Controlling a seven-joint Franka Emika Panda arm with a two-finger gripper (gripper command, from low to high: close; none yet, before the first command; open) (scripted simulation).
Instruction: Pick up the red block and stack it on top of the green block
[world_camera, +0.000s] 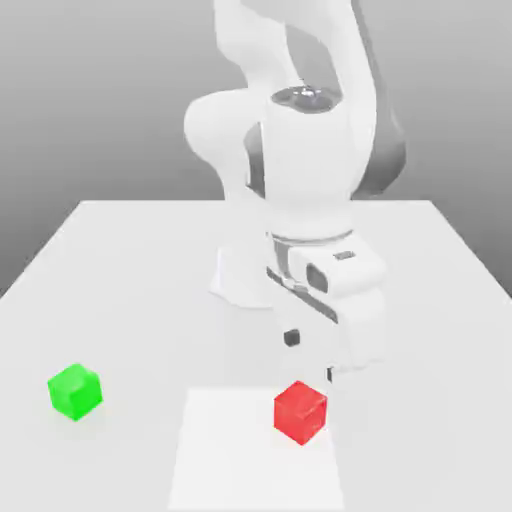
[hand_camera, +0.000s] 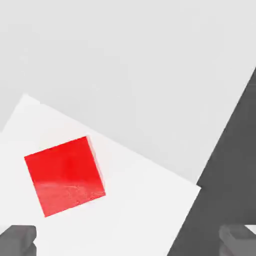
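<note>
- While the gripper (world_camera: 311, 355) hangs above the table (world_camera: 120, 300) with its jaws spread wide and nothing between them, the red block (world_camera: 301, 411) sits just below it, apart from both fingertips (world_camera: 292, 338).
- In the hand view the red block (hand_camera: 65, 175) lies ahead of the two dark fingertips (hand_camera: 17, 240), nearer to one of them than to the other, and it is turned at a slant to the line between them.
- The red block rests on a paler white patch (world_camera: 250, 460) of the table, flat on one face.
- The green block (world_camera: 75, 390) stands on the table well apart from the gripper, off toward the exterior view's left, and well apart from the red block too.
- The white arm (world_camera: 300, 170) rises behind the gripper, its base (world_camera: 235, 285) farther back on the table.
</note>
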